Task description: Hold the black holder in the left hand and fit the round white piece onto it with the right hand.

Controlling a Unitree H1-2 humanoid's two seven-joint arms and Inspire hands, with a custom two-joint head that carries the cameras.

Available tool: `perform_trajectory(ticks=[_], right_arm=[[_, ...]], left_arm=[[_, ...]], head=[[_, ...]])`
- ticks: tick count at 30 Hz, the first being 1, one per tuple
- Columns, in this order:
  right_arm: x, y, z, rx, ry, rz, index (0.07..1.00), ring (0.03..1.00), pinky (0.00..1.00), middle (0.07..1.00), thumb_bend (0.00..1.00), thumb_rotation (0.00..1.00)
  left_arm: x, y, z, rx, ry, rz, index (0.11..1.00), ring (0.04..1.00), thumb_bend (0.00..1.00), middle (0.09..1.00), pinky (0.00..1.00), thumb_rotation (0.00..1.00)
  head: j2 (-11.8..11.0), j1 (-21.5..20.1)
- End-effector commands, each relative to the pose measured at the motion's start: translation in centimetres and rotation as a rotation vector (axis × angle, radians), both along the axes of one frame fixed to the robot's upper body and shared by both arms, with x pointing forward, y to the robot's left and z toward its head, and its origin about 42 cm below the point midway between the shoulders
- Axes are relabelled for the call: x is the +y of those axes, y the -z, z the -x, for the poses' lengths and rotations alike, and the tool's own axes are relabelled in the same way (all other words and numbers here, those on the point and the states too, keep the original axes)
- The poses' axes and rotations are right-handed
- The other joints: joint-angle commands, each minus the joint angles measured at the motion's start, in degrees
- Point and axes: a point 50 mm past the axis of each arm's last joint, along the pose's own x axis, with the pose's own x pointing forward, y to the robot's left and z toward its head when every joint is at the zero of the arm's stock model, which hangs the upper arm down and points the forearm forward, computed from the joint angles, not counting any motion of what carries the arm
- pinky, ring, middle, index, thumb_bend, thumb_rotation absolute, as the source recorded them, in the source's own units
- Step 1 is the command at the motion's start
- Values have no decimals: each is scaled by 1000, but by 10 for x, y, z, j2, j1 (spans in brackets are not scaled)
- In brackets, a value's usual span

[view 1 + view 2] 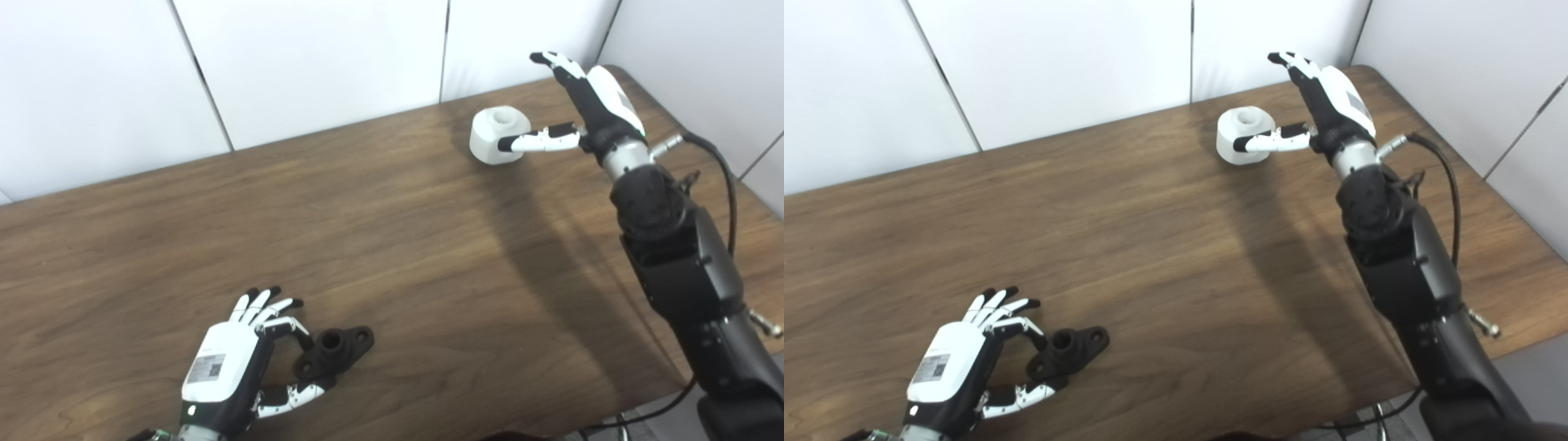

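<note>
The left hand holds the flanged black holder; spread and holding nothing, the right hand flanks the round, hollow-topped white piece [497,136].

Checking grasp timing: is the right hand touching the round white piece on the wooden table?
Cannot tell. In both eye views the right hand is open, its thumb overlapping the round white piece; neither shows contact or gap.

Wood-grain surface [398,245], smooth with low sheen – matt black plastic holder [335,350], faintly rough – round white piece [497,136] in matt plastic – glossy white shell on left robot hand [236,361].
</note>
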Motion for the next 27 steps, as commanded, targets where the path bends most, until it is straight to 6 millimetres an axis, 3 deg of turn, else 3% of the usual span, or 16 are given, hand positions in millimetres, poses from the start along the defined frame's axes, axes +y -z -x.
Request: perform_trajectory(ticks=[1, 5, 8, 14, 27], right_arm=[[-4, -22, -12, -35, -1, 60, 907, 1000, 948, 977, 837, 301], [-6, -21, -33, 8, -9, 112, 912, 1000, 926, 976, 834, 281], [-8, -20, -48, 47, -21, 162, 907, 1000, 985, 968, 835, 276], [-12, -23, -69, 114, -20, 217, 874, 1000, 1000, 964, 862, 252], [-13, -27, -89, 185, -7, 263, 863, 1000, 1000, 941, 890, 226]], left_arm=[[18, 28, 15, 144, 11, -130, 486, 949, 521, 841, 999, 58], [21, 28, 16, 140, 14, -134, 486, 947, 521, 839, 999, 59], [23, 28, 16, 142, 13, -127, 486, 946, 521, 838, 1000, 58], [25, 28, 17, 148, 13, -128, 486, 947, 520, 839, 1000, 60], [25, 29, 18, 139, 15, -124, 486, 944, 521, 836, 1000, 60]], head=[[-1, -6], [-5, -18], [-5, -23], [-5, -24], [-4, -23]])
